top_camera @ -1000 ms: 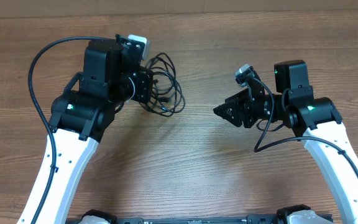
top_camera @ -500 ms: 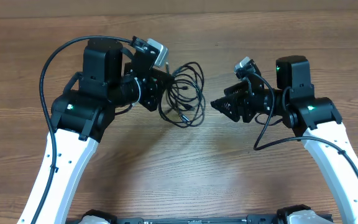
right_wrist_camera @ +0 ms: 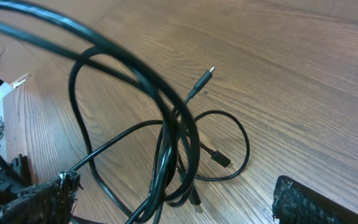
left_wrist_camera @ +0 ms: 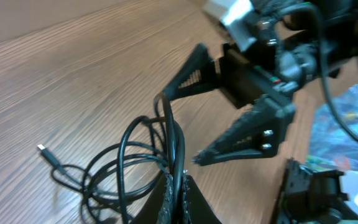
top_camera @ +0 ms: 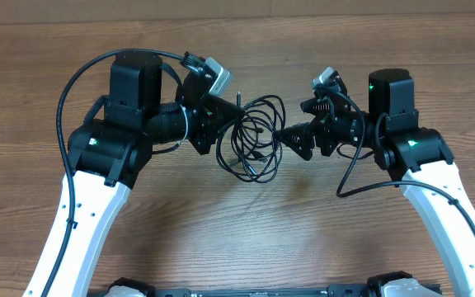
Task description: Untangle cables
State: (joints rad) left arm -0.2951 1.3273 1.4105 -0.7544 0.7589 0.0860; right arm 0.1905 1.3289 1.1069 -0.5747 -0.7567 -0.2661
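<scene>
Left pincer (top_camera: 223, 124) clamps cables (top_camera: 256, 142); right pincer (top_camera: 291, 124) gapes beside them.

wood-grain table (top_camera: 221, 235), loose ends of black cables (top_camera: 252, 140) hanging above it

Overhead looks down; wrist views share cables (right_wrist_camera: 178, 134).

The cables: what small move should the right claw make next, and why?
Probably close the right claw on one strand. The left claw is shut on the cables and holds the bundle, while the right claw stands open with loops running between its fingers, so gripping there would likely allow pulling the tangle apart.
</scene>
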